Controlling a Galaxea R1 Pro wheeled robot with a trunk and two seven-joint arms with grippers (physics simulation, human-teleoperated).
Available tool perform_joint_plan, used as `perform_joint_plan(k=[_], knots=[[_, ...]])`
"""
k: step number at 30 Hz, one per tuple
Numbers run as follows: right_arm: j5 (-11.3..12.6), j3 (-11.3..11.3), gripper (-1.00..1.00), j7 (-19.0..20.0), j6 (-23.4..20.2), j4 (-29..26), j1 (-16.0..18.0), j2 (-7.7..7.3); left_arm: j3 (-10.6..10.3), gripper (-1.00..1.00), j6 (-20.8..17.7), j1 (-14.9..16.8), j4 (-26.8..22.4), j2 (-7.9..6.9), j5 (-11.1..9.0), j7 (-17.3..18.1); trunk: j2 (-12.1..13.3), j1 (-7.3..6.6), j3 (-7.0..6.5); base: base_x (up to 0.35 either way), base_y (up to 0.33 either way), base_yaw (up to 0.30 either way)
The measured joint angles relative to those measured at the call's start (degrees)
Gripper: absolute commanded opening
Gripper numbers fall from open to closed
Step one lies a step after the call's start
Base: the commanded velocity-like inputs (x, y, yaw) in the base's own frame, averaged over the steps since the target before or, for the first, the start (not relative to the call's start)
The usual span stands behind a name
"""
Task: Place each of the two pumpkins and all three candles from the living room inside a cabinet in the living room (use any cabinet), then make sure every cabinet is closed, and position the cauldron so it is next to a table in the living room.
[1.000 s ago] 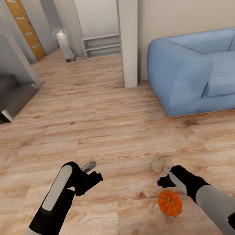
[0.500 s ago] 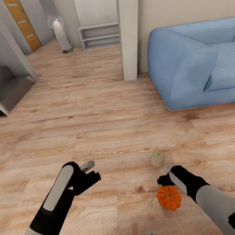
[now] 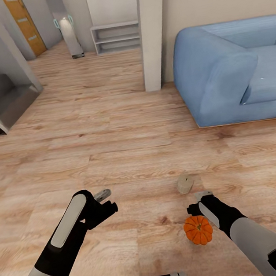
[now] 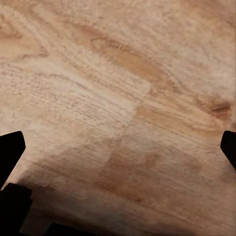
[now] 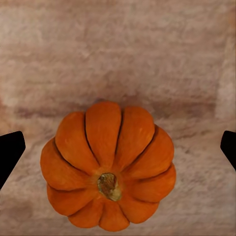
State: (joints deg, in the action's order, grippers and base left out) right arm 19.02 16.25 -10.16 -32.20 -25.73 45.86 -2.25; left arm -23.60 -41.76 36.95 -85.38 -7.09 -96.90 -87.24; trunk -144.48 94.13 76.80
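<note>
No writing can be read. The right claw (image 3: 201, 203) is held low over the wood floor (image 3: 127, 157), pointed down, spread wide with nothing in it. The round, ribbed orange pumpkin (image 3: 198, 230) is seen right under it, on the floor. A short tan candle (image 3: 185, 184) is seen just past it. The left claw (image 3: 104, 200) is held out over bare floor, spread wide and empty. A soft blue sofa (image 3: 235, 78) is seen far ahead.

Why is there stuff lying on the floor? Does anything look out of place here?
Yes. A small orange pumpkin sits on the bare wooden floor, right beside the robot's right tool, and a stubby beige candle lies nearby. Nothing looks spilled or broken.
</note>
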Motion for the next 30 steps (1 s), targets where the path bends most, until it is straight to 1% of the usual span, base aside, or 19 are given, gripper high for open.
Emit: perform_joint_plan(k=[4,7,9,11,12,13,14,15,16,17,18,19,20,22,24,25,27,30], knots=[[0.03,0.06,1.00,-0.02,0.00,0.01,0.00,0.05,-0.11,1.00,0.00,0.00,-0.25,-0.04,-0.03,-0.03,0.00,0.00,0.01,0.000,0.000,0.000],[0.05,0.09,1.00,-0.01,0.00,0.07,-0.01,0.10,-0.03,1.00,-0.32,0.53,-1.79,-0.15,-0.14,-0.19,0.00,0.00,0.01,0.000,0.000,0.000],[0.06,0.09,1.00,0.03,0.01,0.08,-0.02,0.12,-0.06,1.00,-0.41,2.77,-1.61,-0.41,-0.40,-0.17,0.00,0.00,0.00,0.000,0.000,0.000],[0.06,0.09,1.00,0.05,0.01,0.09,-0.05,0.12,-0.14,1.00,-0.55,7.04,0.97,-1.02,-0.90,-0.04,0.00,-0.01,0.00,0.000,0.000,0.000],[0.06,0.09,1.00,0.05,0.01,0.09,-0.04,0.12,-0.17,1.00,-0.58,8.18,1.92,-1.17,-1.17,0.00,0.00,0.00,0.00,0.000,0.000,0.000],[0.06,0.09,1.00,0.06,0.01,0.09,-0.04,0.12,-0.27,1.00,-0.62,10.33,3.68,-1.53,-1.97,0.06,0.00,-0.01,0.00,0.000,0.000,0.000],[0.06,0.09,1.00,0.08,0.01,0.09,-0.03,0.12,-0.31,1.00,-0.66,11.52,4.46,-1.77,-2.53,0.08,0.00,-0.01,0.00,0.000,0.000,0.000],[0.06,0.09,1.00,0.10,0.01,0.09,-0.03,0.12,-0.38,1.00,-0.67,13.53,5.50,-2.18,-3.97,0.13,0.00,-0.01,0.00,0.000,0.000,0.000],[0.06,0.09,1.00,0.12,0.01,0.09,-0.02,0.13,-0.40,1.00,-0.68,14.44,5.87,-2.34,-4.85,0.17,0.00,-0.01,0.00,0.000,0.000,0.000],[0.10,0.09,1.00,0.16,0.01,0.09,-0.04,0.17,-0.49,1.00,-0.69,16.03,6.46,-2.72,-7.34,0.23,0.00,-0.01,0.00,0.000,0.000,0.000],[0.12,0.09,1.00,0.19,0.01,0.09,-0.02,0.18,-0.78,1.00,-0.68,16.69,6.49,-2.91,-8.51,0.20,0.00,-0.01,0.00,0.000,0.000,0.000],[0.13,0.09,1.00,0.21,0.01,0.09,-0.03,0.19,-1.40,1.00,-0.59,17.09,6.26,-3.03,-9.24,0.18,0.00,0.00,0.00,0.000,0.000,0.000],[0.13,0.09,1.00,0.22,0.01,0.11,-0.04,0.19,-1.85,1.00,-0.51,17.23,6.11,-3.07,-9.51,0.18,0.00,0.00,0.01,0.000,0.000,0.000],[0.14,0.09,1.00,0.23,0.05,0.58,-0.04,0.20,-3.70,1.00,-0.18,17.55,5.67,-3.13,-10.07,0.11,0.00,0.00,0.01,0.000,0.000,0.000],[0.14,0.10,1.00,0.23,0.06,0.88,-0.02,0.20,-4.43,1.00,-0.05,17.66,5.51,-3.11,-10.32,0.04,0.00,0.00,0.01,0.000,0.000,0.000],[0.14,0.10,1.00,0.23,0.07,0.95,-0.03,0.20,-4.60,1.00,0.00,17.68,5.48,-3.10,-10.36,0.03,0.00,0.00,0.01,0.000,0.000,0.000],[0.13,0.10,1.00,0.24,0.08,1.10,-0.02,0.20,-4.97,1.00,0.12,17.75,5.39,-3.03,-10.48,-0.07,-0.03,0.05,0.44,0.000,0.000,0.000],[0.09,0.10,1.00,0.24,0.05,1.20,0.00,0.20,-4.98,1.00,0.14,17.75,5.36,-3.03,-10.46,-0.11,-0.07,0.13,1.11,0.000,0.000,0.000]])
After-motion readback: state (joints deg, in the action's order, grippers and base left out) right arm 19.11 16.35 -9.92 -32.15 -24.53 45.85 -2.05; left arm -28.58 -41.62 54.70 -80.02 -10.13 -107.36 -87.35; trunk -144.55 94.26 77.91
